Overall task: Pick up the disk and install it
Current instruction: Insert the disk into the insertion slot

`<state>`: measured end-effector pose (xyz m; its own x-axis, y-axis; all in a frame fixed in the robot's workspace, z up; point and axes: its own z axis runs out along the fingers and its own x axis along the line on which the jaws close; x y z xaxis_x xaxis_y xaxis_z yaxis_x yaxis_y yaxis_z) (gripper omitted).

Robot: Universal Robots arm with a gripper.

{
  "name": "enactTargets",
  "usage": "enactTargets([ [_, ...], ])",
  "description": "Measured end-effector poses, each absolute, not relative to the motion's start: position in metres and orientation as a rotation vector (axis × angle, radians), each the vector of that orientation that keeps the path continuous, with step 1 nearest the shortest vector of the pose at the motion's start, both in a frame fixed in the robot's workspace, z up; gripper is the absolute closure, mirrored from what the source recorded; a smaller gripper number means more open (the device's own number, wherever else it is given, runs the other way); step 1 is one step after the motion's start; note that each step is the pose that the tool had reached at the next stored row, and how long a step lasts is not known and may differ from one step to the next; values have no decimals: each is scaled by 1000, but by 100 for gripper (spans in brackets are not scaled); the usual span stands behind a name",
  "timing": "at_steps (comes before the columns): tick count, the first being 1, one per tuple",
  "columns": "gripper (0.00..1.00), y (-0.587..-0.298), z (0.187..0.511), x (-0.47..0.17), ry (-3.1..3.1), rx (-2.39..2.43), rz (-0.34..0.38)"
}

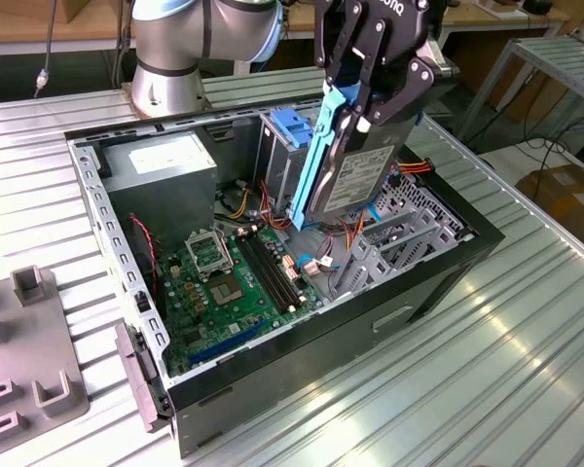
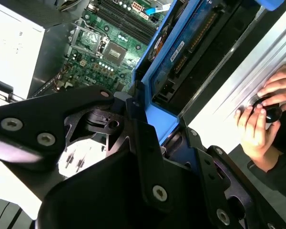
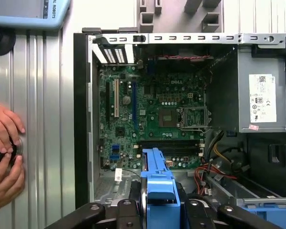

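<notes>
Exterior view, end effector [image 1: 360, 109] gripping flat disk [image 1: 356, 183]

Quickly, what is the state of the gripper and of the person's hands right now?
Gripper: shut on the disk, above the open case.
Person's hands: resting on a small dark object beside the case.

An open case [image 1: 389, 311] lies on a slatted table [image 1: 506, 379]. Inside, a motherboard [image 1: 229, 282] lies beside the power supply [image 1: 161, 165]. A grey fixture [image 1: 24, 365], perhaps plastic, rests on the table at the exterior view's left.
</notes>
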<state>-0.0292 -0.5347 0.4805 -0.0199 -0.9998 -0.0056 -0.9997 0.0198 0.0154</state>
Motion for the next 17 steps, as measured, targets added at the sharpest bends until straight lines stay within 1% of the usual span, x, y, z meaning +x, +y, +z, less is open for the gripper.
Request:
enactTargets([
  [7,63,-548,478,-23,-2238,2193,-21],
  [17,63,-550,476,0,-2239,2192,-21],
])
